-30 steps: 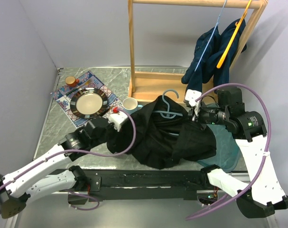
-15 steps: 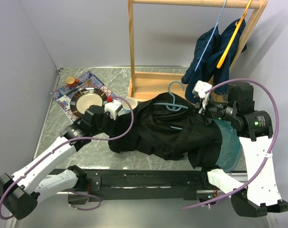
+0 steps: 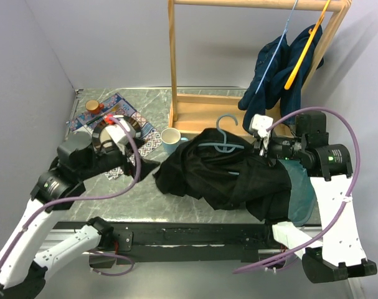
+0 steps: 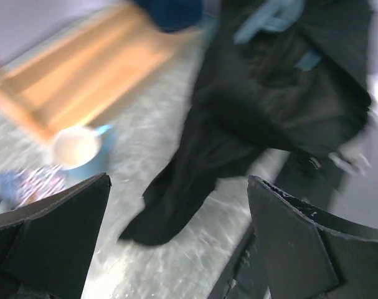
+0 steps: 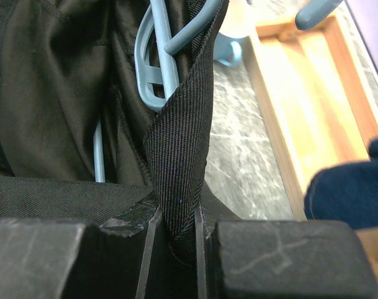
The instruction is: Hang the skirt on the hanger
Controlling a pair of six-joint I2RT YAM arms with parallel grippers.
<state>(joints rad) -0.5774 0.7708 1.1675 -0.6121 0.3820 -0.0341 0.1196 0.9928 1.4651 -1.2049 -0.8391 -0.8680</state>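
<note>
The black skirt (image 3: pixel 226 177) hangs from my right gripper above the table, and the light blue hanger (image 3: pixel 221 140) rests on its far edge with its hook pointing up. My right gripper (image 3: pixel 259 149) is at the skirt's right end. In the right wrist view, that gripper (image 5: pixel 178 224) is shut on a fold of the skirt's band (image 5: pixel 179 156), just below the hanger (image 5: pixel 154 68). My left gripper (image 3: pixel 139 163) hovers left of the skirt, apart from it. In the blurred left wrist view it (image 4: pixel 179 249) stands wide open and empty, with the skirt (image 4: pixel 269 106) beyond its fingertips.
A wooden rack (image 3: pixel 173 68) stands at the back, with a navy garment (image 3: pixel 276 68) hanging from it on an orange hanger. A blue cup (image 3: pixel 170 138) sits beside the skirt. A plate (image 3: pixel 111 134) on a patterned mat lies under my left arm. A teal cloth (image 3: pixel 299 193) lies under the skirt's right end.
My left gripper has opened, let go of the skirt's left edge and moved up. The skirt's left part has dropped and hangs loose above the table. The right gripper keeps its grip.
</note>
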